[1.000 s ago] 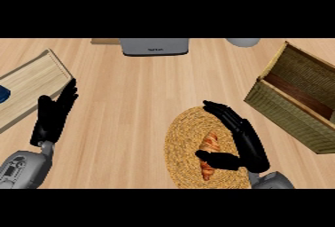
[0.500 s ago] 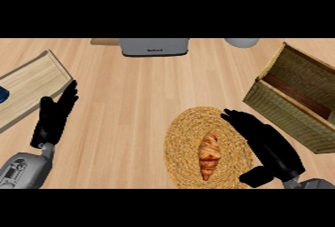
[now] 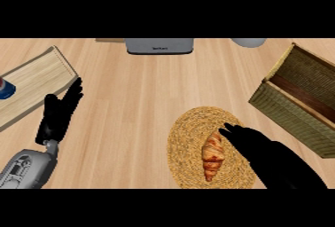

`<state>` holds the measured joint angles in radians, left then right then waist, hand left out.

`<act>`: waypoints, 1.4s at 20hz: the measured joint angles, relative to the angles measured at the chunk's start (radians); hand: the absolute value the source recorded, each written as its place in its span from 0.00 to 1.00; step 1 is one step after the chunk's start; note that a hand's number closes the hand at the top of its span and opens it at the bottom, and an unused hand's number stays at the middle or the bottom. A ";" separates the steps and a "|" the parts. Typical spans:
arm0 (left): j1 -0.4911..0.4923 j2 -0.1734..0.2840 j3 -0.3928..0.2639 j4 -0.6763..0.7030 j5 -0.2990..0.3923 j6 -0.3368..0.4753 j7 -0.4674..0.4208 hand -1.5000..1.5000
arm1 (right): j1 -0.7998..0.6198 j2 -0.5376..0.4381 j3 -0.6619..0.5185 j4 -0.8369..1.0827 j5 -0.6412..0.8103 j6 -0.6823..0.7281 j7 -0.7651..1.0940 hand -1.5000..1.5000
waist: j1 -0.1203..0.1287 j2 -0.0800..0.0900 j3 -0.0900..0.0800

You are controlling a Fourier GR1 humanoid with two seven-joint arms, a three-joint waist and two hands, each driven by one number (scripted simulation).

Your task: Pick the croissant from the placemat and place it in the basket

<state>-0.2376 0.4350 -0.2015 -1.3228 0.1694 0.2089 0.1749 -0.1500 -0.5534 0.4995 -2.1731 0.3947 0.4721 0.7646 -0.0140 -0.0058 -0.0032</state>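
Note:
A golden-brown croissant [image 3: 212, 155] lies lengthwise on the round woven placemat [image 3: 191, 133] at the lower middle of the counter. My right hand [image 3: 268, 155] hovers just right of the croissant with straight fingers, its fingertips [image 3: 229, 129] over the mat near the croissant's upper end; it holds nothing. The olive woven basket [image 3: 288, 117] stands at the right edge with an open top. My left hand [image 3: 60, 114] rests open at the left, fingers up, far from the mat.
A light wooden tray [image 3: 36, 84] with a blue-and-red item [image 3: 5, 88] lies at the far left. A grey appliance [image 3: 160, 45] and a grey bowl [image 3: 248, 42] stand along the back edge.
My right hand has drawn back to the lower right, uncovering the croissant, and then shifted back toward it. The croissant and left hand have not moved.

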 measured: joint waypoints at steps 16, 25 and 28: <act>0.016 -0.061 0.084 -0.031 -0.083 -0.070 0.024 0.50 | 0.057 0.148 -0.019 0.007 0.213 0.008 -0.001 0.00 | 0.013 0.005 0.003; -0.003 -0.106 0.124 -0.024 -0.136 -0.099 0.044 0.50 | 0.086 0.230 -0.011 0.197 0.338 -0.072 -0.161 0.00 | 0.013 0.006 0.004; 0.015 -0.121 0.136 -0.036 -0.150 -0.113 0.040 0.50 | 0.102 0.236 -0.023 0.239 0.374 -0.093 -0.221 0.00 | 0.014 0.006 0.003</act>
<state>-0.2222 0.3139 -0.0650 -1.3587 0.0194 0.0962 0.2145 -0.0484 -0.3172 0.4767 -1.9342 0.7684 0.3786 0.5438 -0.0004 -0.0002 0.0002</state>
